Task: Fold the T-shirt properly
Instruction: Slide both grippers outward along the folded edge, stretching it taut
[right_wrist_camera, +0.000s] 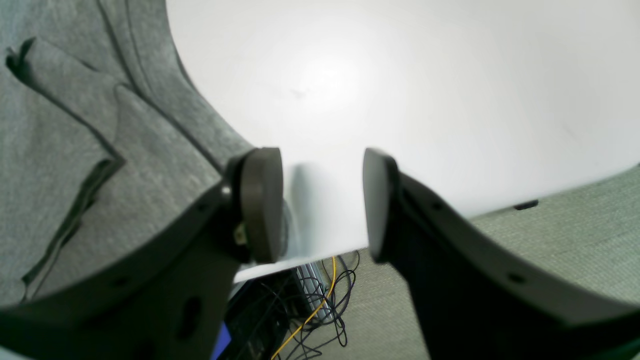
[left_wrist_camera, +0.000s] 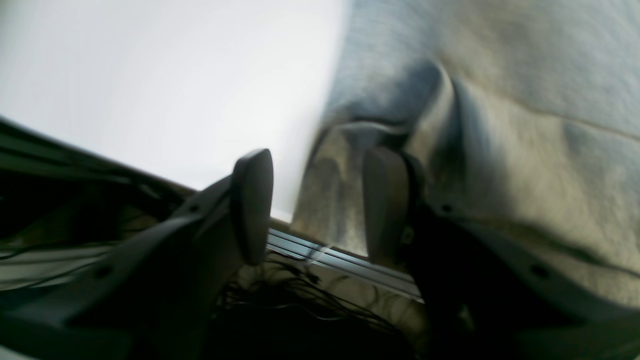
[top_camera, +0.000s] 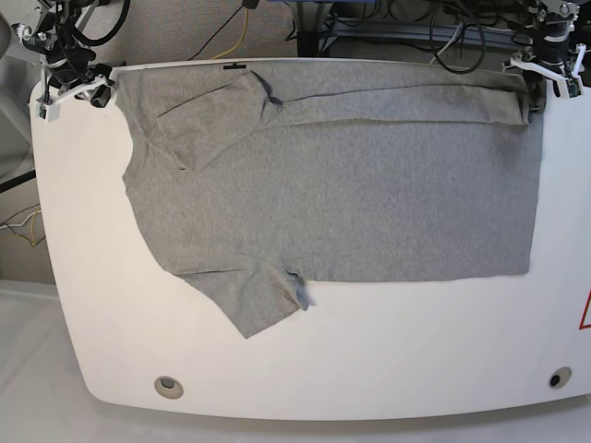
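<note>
The grey T-shirt (top_camera: 351,194) lies flat across the white table (top_camera: 397,369), neck to the left and hem to the right. Its far long edge is folded over in a strip, and one sleeve (top_camera: 203,120) is folded inward. My left gripper (top_camera: 540,78) stands open at the far right corner. In the left wrist view a bunched corner of the T-shirt (left_wrist_camera: 525,150) lies below the left gripper (left_wrist_camera: 320,205), touching neither finger. My right gripper (top_camera: 78,88) is at the far left corner. The right gripper (right_wrist_camera: 320,205) is open over bare table, with the T-shirt (right_wrist_camera: 75,150) beside its left finger.
Cables (right_wrist_camera: 320,305) and carpet lie below the table's far edge. A small black mark (top_camera: 231,66) sits on that edge. Two round holes (top_camera: 168,386) (top_camera: 560,378) are near the front edge, and a red triangle sticker (top_camera: 584,314) is at the right rim.
</note>
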{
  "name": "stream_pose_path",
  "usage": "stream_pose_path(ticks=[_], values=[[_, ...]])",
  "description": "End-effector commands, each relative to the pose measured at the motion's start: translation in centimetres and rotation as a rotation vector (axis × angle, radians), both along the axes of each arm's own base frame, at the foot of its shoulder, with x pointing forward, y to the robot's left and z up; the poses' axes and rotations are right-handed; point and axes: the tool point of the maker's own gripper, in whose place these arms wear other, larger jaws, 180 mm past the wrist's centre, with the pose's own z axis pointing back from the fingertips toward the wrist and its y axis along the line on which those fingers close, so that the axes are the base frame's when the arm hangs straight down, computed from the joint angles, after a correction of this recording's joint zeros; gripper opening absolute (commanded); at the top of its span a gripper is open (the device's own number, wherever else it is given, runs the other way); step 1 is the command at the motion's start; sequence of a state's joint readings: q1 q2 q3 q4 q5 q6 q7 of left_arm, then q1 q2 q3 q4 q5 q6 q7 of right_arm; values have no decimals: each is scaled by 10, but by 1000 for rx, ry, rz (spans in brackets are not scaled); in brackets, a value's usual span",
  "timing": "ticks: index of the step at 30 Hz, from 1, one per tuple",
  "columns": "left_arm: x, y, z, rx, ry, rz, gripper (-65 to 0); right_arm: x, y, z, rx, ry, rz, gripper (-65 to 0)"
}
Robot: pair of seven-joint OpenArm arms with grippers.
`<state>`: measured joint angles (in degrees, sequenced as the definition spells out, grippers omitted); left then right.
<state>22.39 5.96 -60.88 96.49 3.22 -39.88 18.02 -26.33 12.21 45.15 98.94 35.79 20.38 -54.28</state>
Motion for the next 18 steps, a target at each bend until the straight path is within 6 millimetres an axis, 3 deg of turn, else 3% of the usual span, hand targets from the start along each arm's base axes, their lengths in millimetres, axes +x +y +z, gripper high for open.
stream_pose_path(ticks=[1,7,18], values=[[4,6,15,34,-40,-8,-375,8,-6,11,-25,-33,7,-393],[3,8,17,40,-38,-3,-375,13,-3,18,-34,-40,26,-393],[6,9,24,60,-51,-8,-375,33,10,56,-99,-109,101,-393]])
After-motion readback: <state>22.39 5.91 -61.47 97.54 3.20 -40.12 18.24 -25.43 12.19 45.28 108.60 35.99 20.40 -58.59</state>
